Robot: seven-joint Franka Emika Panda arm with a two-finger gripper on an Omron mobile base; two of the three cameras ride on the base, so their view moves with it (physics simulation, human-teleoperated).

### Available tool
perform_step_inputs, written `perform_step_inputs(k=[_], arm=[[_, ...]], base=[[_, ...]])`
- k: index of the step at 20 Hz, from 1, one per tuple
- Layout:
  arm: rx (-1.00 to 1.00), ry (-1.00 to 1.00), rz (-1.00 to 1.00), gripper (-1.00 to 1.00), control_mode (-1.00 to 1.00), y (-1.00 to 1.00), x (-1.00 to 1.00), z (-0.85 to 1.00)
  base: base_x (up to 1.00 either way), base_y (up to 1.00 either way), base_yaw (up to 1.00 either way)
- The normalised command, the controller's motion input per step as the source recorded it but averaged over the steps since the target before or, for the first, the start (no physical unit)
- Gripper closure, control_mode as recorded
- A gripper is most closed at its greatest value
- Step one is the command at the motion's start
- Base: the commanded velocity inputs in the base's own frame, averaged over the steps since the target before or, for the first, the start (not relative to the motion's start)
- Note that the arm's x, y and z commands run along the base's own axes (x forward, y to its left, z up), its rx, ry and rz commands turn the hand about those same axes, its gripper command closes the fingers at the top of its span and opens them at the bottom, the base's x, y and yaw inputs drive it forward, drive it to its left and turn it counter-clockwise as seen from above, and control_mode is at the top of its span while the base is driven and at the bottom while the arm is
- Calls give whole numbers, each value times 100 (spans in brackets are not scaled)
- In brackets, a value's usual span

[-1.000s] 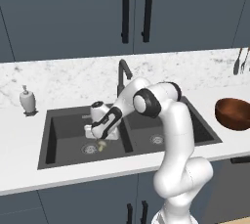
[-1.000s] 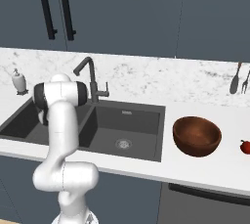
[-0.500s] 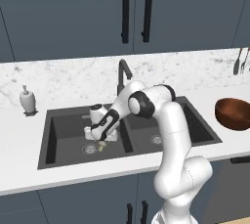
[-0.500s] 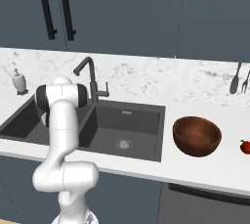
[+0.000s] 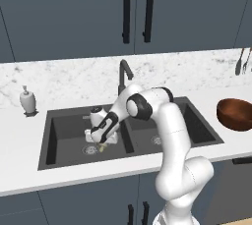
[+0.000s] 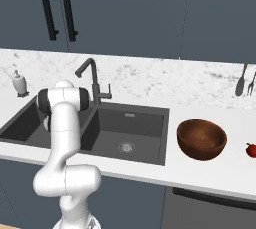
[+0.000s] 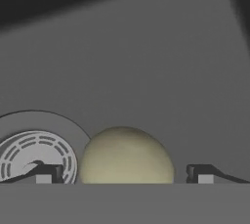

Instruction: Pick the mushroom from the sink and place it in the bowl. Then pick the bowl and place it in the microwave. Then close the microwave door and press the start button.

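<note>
Straddling the mushroom (image 7: pixel 126 155) cap-up beside the sink (image 5: pixel 64 123) drain, jaws wide open, gripping nothing.

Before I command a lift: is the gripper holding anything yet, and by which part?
Nothing is held. The open gripper straddles the mushroom cap on the sink floor, fingertips not closed on it.

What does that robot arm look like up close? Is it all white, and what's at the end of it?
The arm is built of smooth, rounded glossy white segments joined by dark grey to black rings at the joints. It rises from a bulky white base. At its end is a white hand with a gripper of two small dark finger tips. No loose cables or markings are visible.
</note>
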Motion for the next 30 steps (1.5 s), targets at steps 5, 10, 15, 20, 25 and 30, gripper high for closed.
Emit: perform_step_inputs(k=[5,10,15,20,25,30], arm=[[0,0,0,-100,-100,0,-5,-12],[0,0,0,-100,-100,0,-12,-19],[0,0,0,100,-100,0,-3,-25],[0,-1,0,100,-100,0,-1,0],[0,-21,-2,100,-100,-4,-61,69],[2,-18,-1,100,-100,-18,-82,100]], base=[[0,0,0],[0,0,0],[0,0,0],[0,0,0],[0,0,0],[0,0,0]])
